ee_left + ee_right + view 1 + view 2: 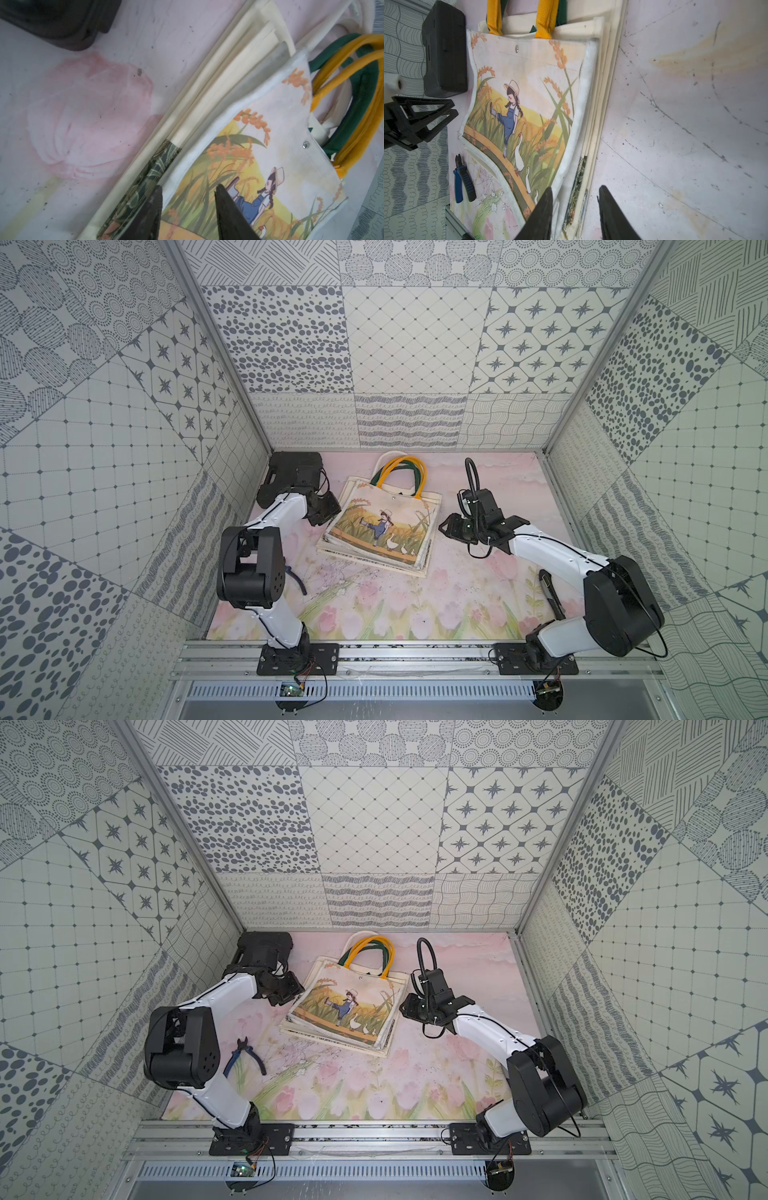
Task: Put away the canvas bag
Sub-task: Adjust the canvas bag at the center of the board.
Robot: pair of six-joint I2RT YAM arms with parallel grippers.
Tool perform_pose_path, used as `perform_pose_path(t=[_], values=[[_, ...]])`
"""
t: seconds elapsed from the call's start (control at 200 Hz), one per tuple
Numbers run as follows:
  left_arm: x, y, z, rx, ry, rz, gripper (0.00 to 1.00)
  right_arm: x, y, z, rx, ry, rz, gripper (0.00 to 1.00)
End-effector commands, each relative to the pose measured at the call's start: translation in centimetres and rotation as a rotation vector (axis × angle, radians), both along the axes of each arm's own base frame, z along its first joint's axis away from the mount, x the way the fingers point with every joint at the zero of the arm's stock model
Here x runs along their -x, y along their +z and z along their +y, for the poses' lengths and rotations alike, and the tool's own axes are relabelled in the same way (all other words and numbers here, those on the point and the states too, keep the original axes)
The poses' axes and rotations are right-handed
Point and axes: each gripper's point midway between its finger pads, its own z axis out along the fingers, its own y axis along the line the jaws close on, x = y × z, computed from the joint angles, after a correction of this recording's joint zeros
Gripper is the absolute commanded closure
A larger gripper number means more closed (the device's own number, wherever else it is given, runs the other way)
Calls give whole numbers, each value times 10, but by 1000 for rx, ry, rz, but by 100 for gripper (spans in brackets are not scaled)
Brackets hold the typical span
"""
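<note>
Cutters (466,180) lie near the table's (415,605) front-left edge. Further in, L gripper (188,190) and R gripper (575,188) flank the goose-print canvas bag (382,526), both w/ jaws parted, holding nothing; it lies atop a stack of flat bags (606,83) toward the far edge. Prob. next: move the 2 grippers in and close them at its sides.

Canvas bag (382,526) atop bag stack (415,570)

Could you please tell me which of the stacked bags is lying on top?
The bag printed with a girl and geese, with yellow handles. The bags beneath show cream edges, green and white handles, and one dark leafy print.
</note>
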Motion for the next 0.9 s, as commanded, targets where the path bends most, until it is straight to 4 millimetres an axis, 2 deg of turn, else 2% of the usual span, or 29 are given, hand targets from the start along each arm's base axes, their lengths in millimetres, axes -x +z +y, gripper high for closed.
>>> perform_pose_path(t=[0.0, 0.125, 0.25, 0.475, 0.735, 0.895], values=[[13, -8, -3, 74, -71, 76, 53, -1, 0, 7, -23, 34, -27, 61], [11, -19, 12, -8, -51, 109, 53, 1, -6, 7, -25, 35, -14, 61], [11, -31, 41, -163, 15, 152, 52, 2, -12, 7, -16, 36, 1, 60], [9, -41, 49, -209, 28, 166, 52, 2, -20, 8, -21, 32, 23, 60], [11, -58, 8, 1, 5, 177, 52, -2, -31, 7, -18, -8, 75, 58], [27, -56, -22, 64, -46, 201, 52, -13, -32, -15, -37, -94, 110, 57]])
